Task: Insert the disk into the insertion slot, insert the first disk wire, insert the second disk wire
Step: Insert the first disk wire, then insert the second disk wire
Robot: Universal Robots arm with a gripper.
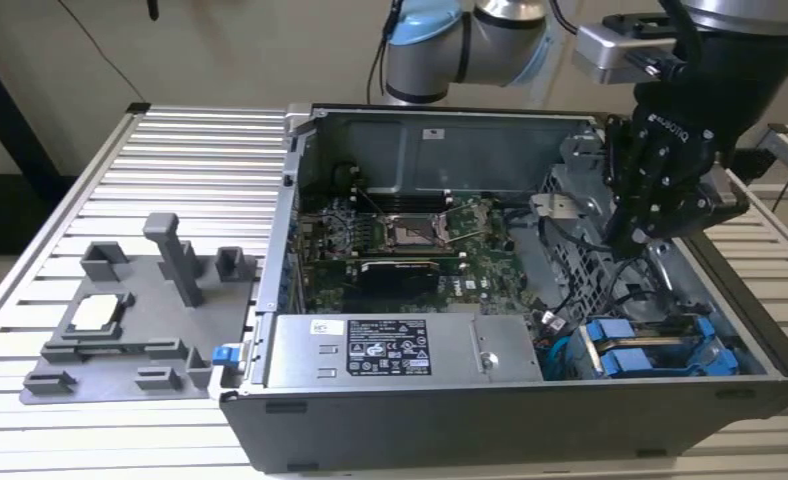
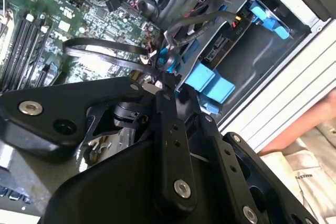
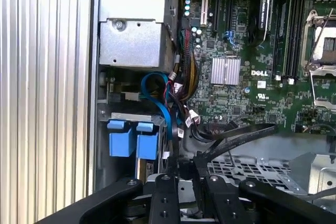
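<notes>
The disk's bright blue carrier (image 1: 624, 358) sits inside the insertion slot (image 1: 709, 372), the grey cage at the case corner nearest the exterior view's lower right. Its blue tabs (image 3: 131, 140) also show in both wrist views (image 2: 210, 85). My black gripper (image 1: 638, 236) hangs inside the case just above and behind the cage. Its fingertips are still slightly open around the end of a black flat disk wire (image 3: 236, 132) that trails back over the motherboard. A blue wire (image 3: 167, 114) runs down beside the fingers. The disk's top face is hidden.
The silver power-supply box (image 1: 367, 350) lies next to the cage. The green motherboard (image 1: 408, 240) fills the case floor, with loose cables over it. A grey fixture (image 1: 141, 310) stands on the slatted table at the exterior view's left. What looks like a person's arm (image 2: 312, 121) lies beyond the case wall.
</notes>
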